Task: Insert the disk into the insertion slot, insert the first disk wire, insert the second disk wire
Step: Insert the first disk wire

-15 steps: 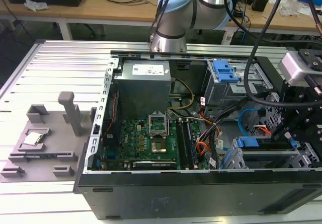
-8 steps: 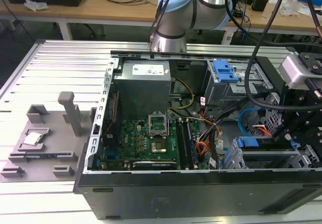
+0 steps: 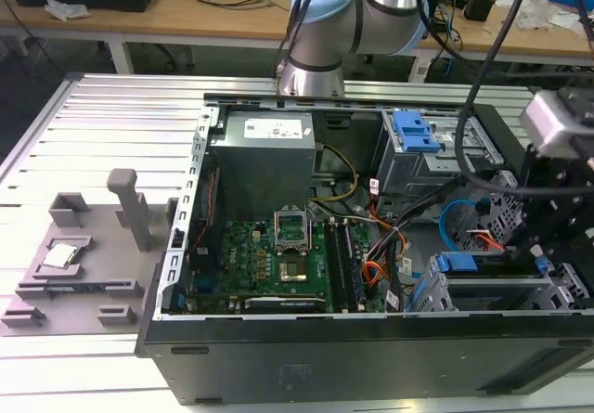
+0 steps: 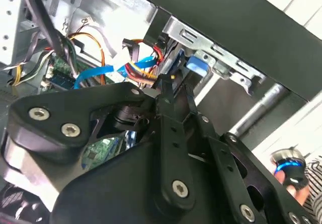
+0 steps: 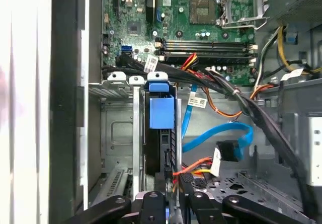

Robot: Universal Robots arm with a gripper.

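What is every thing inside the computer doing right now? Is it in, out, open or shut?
the disk, sitting inside its bay.
the insertion slot, filled by the disk.
the first disk wire, pinched in the gripper by the disk's end.
the second disk wire, loose, plug in nothing.
the gripper, shut on the first disk wire.
computer case, open, side cover off.

disk [image 5: 161, 114] sat in insertion slot [image 5: 116, 133]; second disk wire [image 5: 221, 132] lay beside it, motherboard [image 3: 269, 260] toward exterior view's left.

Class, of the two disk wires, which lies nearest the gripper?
The red, orange and black bundle, right beside the gripper; the flat blue cable loops farther off.
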